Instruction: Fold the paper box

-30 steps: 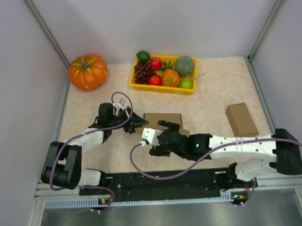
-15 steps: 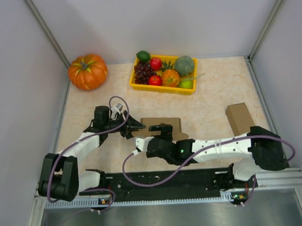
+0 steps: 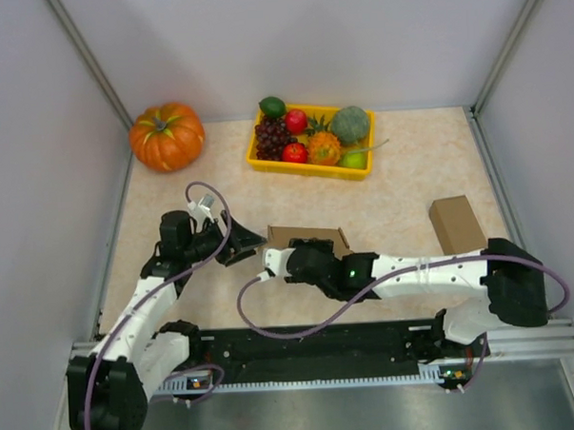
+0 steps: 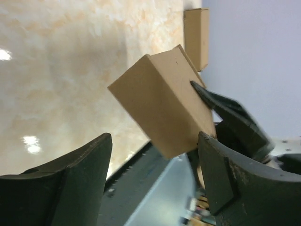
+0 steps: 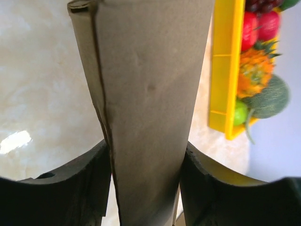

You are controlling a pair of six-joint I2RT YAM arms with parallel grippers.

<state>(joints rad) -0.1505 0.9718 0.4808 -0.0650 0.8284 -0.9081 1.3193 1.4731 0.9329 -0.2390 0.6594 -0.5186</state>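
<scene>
Right gripper (image 3: 303,255) clamps the paper box (image 3: 312,236) toward the middle of the worktop's (image 3: 409,172) near edge. Left gripper (image 3: 246,245) sits just left of the box.

Left wrist view: jaws spread wide, with the box ahead of them, untouched.

Right wrist view: both fingers (image 5: 70,183) press against the box's sides.

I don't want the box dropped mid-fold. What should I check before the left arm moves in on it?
1. Right pincer clamps the paper box, a finger on each side: ok.
2. Left pincer open, not touching the box: ok.
3. Box in line with the left pincer's opening: ok.
4. End flaps tucked: cannot tell.
5. Spare box and fruit tray apart from both arms: ok.
</scene>
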